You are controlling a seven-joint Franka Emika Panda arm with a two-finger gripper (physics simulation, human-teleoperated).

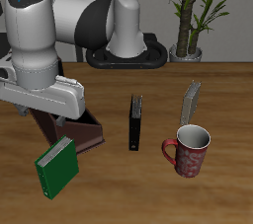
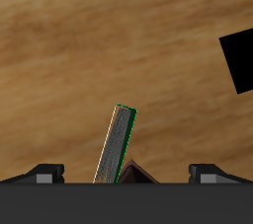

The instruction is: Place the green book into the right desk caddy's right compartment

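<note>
The green book (image 1: 57, 166) stands tilted near the table's front edge, just in front of the dark maroon right desk caddy (image 1: 81, 129). In the wrist view its pale page edges (image 2: 119, 147) run straight out from between my fingers, next to a corner of the caddy (image 2: 135, 175). My gripper (image 2: 126, 177) is right above the book's upper end. Its fingers (image 2: 44, 173) stand wide apart and do not touch the book. In the exterior view my hand (image 1: 40, 90) hides the fingers and part of the caddy, but not its right compartment.
A black upright book (image 1: 135, 121) stands mid-table. A grey book (image 1: 192, 103) stands farther back beside it. A red patterned mug (image 1: 190, 151) sits nearer the front edge. A potted plant (image 1: 188, 31) is at the back by the robot's base.
</note>
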